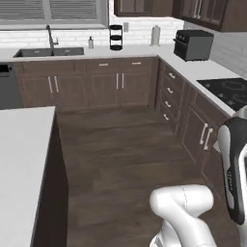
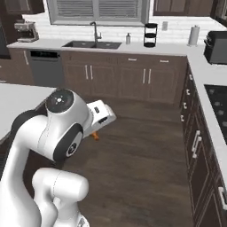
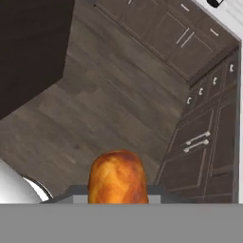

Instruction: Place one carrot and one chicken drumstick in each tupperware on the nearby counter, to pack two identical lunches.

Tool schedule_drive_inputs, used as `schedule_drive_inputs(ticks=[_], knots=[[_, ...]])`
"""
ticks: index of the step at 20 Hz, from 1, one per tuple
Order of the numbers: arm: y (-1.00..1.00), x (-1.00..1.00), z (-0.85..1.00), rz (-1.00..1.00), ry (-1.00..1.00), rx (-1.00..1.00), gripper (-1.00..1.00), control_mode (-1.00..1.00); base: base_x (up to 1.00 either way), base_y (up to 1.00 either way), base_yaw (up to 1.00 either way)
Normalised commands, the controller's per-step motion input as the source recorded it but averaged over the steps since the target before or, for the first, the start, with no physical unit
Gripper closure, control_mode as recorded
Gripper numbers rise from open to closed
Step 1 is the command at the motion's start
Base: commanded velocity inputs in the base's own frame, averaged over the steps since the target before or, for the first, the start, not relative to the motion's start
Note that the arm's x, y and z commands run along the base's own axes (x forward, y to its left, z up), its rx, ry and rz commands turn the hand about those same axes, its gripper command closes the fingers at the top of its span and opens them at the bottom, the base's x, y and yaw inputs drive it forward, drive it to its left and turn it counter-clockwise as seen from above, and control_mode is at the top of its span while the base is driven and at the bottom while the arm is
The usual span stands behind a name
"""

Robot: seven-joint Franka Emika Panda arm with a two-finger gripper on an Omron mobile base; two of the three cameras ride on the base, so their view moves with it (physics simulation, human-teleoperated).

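Observation:
My gripper (image 3: 117,191) is shut on a chicken drumstick (image 3: 117,176); its thick golden-brown end bulges up between the fingers in the hand view. From the right base view, the white hand hangs low over the dark wooden floor beside the island, and a small orange-brown tip of the drumstick (image 2: 95,136) pokes out under the gripper (image 2: 94,132). The pale counter (image 1: 193,70) runs along the back wall and down the right side over brown cabinets. The carrots and the tupperware are out of view.
A pale island top (image 1: 19,144) stands at the left. On the counter are a sink (image 2: 91,44), a black toaster oven (image 1: 193,44) and a black stovetop (image 1: 229,90). Open wooden floor (image 1: 120,154) lies between island and cabinets.

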Motion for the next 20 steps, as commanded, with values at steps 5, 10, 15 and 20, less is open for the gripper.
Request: schedule_drive_inputs(ticks=[5,10,15,20], knots=[[0.00,0.00,0.00,0.00,0.00,0.00,1.00,1.00,0.58,-0.88,-0.66],[0.00,0.00,0.00,0.00,0.00,0.00,1.00,1.00,0.11,-0.34,-0.89],[0.00,0.00,0.00,0.00,0.00,0.00,1.00,1.00,0.00,0.34,-0.89],[0.00,0.00,0.00,0.00,0.00,0.00,1.00,1.00,0.08,0.78,-0.78]])
